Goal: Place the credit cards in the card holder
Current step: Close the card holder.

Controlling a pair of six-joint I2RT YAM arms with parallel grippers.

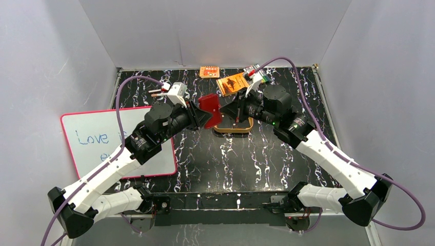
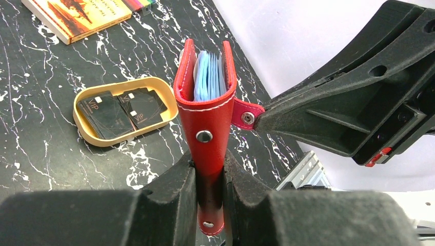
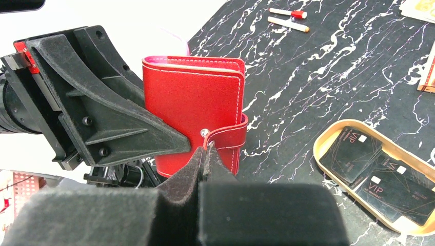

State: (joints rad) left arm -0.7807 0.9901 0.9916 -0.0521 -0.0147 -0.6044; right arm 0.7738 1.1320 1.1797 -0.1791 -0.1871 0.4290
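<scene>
The card holder (image 1: 210,108), a red folding wallet, hangs in the air above the black marble table, edge up. My left gripper (image 2: 209,164) is shut on its spine end. Bluish clear sleeves (image 2: 208,77) show between its two covers. My right gripper (image 3: 205,151) is shut on the tip of the wallet's snap tab (image 3: 225,137), which is pulled out sideways from the cover (image 3: 192,102). The credit cards (image 2: 120,110), dark with "VIP" print, lie overlapping in a tan oval tray (image 2: 82,125) on the table below; the right wrist view shows the cards (image 3: 379,169) at lower right.
A pink-framed whiteboard (image 1: 102,143) lies at the left. An orange book (image 1: 232,83) and an orange packet (image 1: 209,72) sit at the back. Markers (image 3: 287,13) lie at the back left. The tray (image 1: 233,128) is partly covered by the right gripper in the top view.
</scene>
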